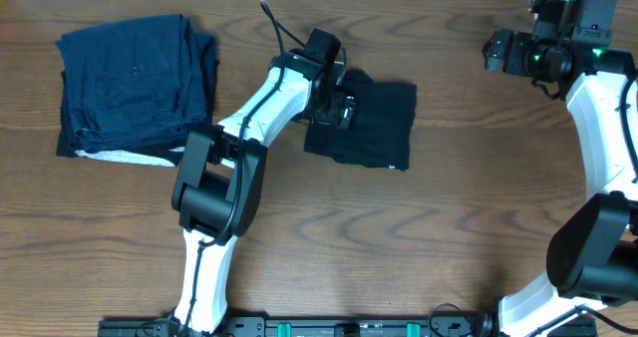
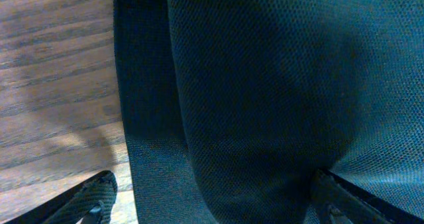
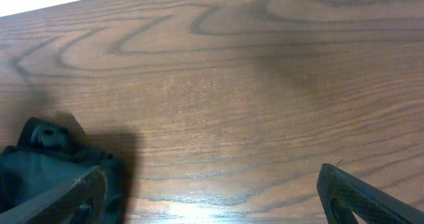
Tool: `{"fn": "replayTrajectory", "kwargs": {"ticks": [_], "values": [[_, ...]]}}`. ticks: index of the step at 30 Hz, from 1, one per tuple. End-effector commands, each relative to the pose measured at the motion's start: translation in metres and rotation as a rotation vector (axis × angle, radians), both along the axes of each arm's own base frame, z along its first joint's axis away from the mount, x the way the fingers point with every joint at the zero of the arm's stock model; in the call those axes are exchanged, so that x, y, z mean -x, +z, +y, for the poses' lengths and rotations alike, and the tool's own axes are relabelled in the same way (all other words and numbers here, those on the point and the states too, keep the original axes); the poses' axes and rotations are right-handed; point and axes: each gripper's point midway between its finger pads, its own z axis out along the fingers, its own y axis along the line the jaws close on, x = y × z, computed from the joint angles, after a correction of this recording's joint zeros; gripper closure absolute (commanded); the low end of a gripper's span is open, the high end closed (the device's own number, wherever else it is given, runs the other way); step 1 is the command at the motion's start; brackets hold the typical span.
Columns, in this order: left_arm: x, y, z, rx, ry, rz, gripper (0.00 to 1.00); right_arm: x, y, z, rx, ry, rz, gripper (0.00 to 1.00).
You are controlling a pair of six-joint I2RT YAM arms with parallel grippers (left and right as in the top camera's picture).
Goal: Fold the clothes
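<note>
A small black folded garment (image 1: 371,123) lies at the table's middle. My left gripper (image 1: 339,106) is down at its left edge. In the left wrist view the dark mesh cloth (image 2: 265,105) fills the middle and right of the frame, and my two fingers are spread wide over it, one on bare wood and one on the cloth (image 2: 212,207). A stack of folded dark blue clothes (image 1: 135,83) sits at the far left. My right gripper (image 1: 495,53) is open and empty, raised at the far right; its wrist view shows bare wood between the fingers (image 3: 212,197).
The wooden table (image 1: 449,227) extends to the front and right. White cloth (image 1: 125,157) shows under the stack's front edge. A dark object (image 3: 46,158) sits at the lower left of the right wrist view.
</note>
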Motion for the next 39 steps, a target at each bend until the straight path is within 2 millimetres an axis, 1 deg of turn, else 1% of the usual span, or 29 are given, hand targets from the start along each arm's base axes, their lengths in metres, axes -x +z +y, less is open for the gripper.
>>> {"fn": "replayTrajectory", "kwargs": {"ticks": [1,4,10,13,16,18,22,24,26,27,28,29,30,31,33,36,39], "values": [[0.001,-0.012,0.007,-0.037,0.002,0.012,0.06,0.001,-0.005,-0.001,-0.001,-0.004,0.012,0.01],[0.003,-0.019,0.008,-0.038,0.031,0.032,0.06,0.001,-0.005,-0.001,-0.001,-0.004,0.012,0.01],[0.009,-0.054,0.011,-0.062,0.047,0.093,0.06,0.001,-0.005,-0.001,-0.001,-0.004,0.012,0.01],[0.012,-0.061,0.012,-0.068,0.055,0.110,0.07,0.001,-0.005,-0.001,-0.001,-0.004,0.012,0.01],[0.014,-0.061,0.012,-0.069,0.055,0.121,0.22,0.001,-0.005,-0.001,-0.001,-0.004,0.012,0.01],[0.016,-0.060,0.012,-0.068,0.057,0.129,0.30,0.001,-0.005,-0.001,-0.001,-0.004,0.012,0.01],[0.018,-0.061,0.014,-0.073,0.057,0.138,0.33,0.001,-0.005,-0.001,-0.001,-0.004,0.012,0.01],[0.019,-0.061,0.014,-0.074,0.057,0.140,0.39,0.001,-0.005,-0.001,-0.001,-0.005,0.012,0.01],[0.019,-0.061,0.014,-0.074,0.057,0.140,0.50,0.001,-0.005,-0.001,-0.001,-0.004,0.012,0.01],[0.018,-0.061,0.014,-0.074,0.057,0.139,0.57,0.001,-0.005,-0.001,-0.001,-0.005,0.012,0.01],[0.018,-0.061,0.014,-0.074,0.057,0.139,0.65,0.001,-0.005,-0.001,-0.001,-0.004,0.012,0.01],[0.018,-0.061,0.014,-0.074,0.057,0.139,0.76,0.001,-0.005,-0.001,-0.001,-0.005,0.012,0.01],[0.018,-0.060,0.014,-0.074,0.057,0.139,0.81,0.001,-0.005,-0.001,-0.001,-0.004,0.012,0.01],[0.018,-0.060,0.014,-0.074,0.057,0.139,0.89,0.001,-0.005,-0.001,-0.001,-0.004,0.012,0.01],[0.018,-0.060,0.014,-0.073,0.057,0.138,0.94,0.001,-0.005,-0.001,-0.001,-0.004,0.012,0.01],[0.018,-0.058,0.013,-0.071,0.057,0.134,0.94,0.001,-0.005,-0.001,-0.001,-0.005,0.012,0.01],[0.013,-0.048,0.011,-0.060,0.057,0.111,0.94,0.001,-0.005,-0.001,-0.001,-0.005,0.012,0.01]]}}
